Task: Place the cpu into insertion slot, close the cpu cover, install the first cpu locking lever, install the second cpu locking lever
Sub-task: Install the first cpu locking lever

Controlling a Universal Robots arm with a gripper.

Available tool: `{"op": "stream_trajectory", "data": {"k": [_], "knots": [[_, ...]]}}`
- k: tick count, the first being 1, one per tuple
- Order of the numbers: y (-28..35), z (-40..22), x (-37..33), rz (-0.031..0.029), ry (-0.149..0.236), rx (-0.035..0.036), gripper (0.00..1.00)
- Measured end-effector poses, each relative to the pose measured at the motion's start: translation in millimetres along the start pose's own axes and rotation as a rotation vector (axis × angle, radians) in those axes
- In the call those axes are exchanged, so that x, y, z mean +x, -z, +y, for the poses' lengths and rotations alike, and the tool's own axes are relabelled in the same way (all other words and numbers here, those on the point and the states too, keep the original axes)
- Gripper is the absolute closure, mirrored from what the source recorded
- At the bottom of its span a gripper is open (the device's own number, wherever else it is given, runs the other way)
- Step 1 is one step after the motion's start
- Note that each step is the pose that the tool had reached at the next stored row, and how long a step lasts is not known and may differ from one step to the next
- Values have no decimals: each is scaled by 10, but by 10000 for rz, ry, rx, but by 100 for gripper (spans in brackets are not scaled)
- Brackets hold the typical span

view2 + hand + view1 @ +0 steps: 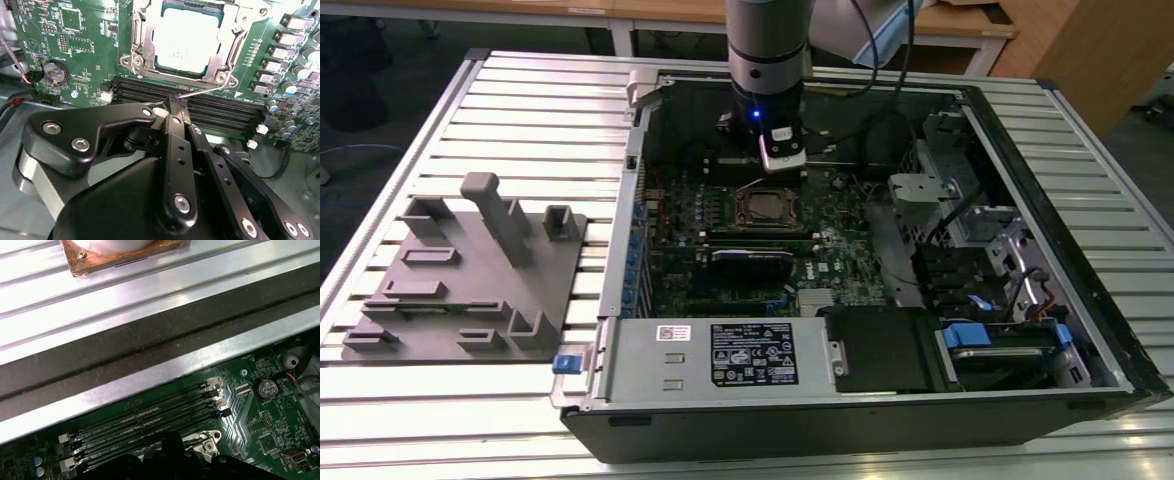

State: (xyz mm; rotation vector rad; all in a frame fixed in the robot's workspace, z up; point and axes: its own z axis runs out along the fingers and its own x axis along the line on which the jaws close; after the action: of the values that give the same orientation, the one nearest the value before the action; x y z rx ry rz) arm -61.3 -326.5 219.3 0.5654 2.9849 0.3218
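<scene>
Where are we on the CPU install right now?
Done: the cpu is seated, with the cpu cover down around it. In hand: the pincer is at the free end of a locking lever. Left: lever locking is unconfirmed; I cannot tell whether this lever is latched.

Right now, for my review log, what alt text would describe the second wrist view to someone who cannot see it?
The black gripper pinches the end of a thin wire locking lever beside the socket. The cpu sits under the silvery cpu cover, which lies flat over its edges, on the green motherboard.
</scene>
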Motion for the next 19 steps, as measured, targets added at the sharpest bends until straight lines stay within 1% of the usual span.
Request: {"op": "stream_trajectory", "data": {"k": [11,14,19], "knots": [[-20,-4,1,-1,-1,0,89],[-28,2,-2,-11,-20,20,89],[-33,8,-1,-16,-31,24,89]]}}
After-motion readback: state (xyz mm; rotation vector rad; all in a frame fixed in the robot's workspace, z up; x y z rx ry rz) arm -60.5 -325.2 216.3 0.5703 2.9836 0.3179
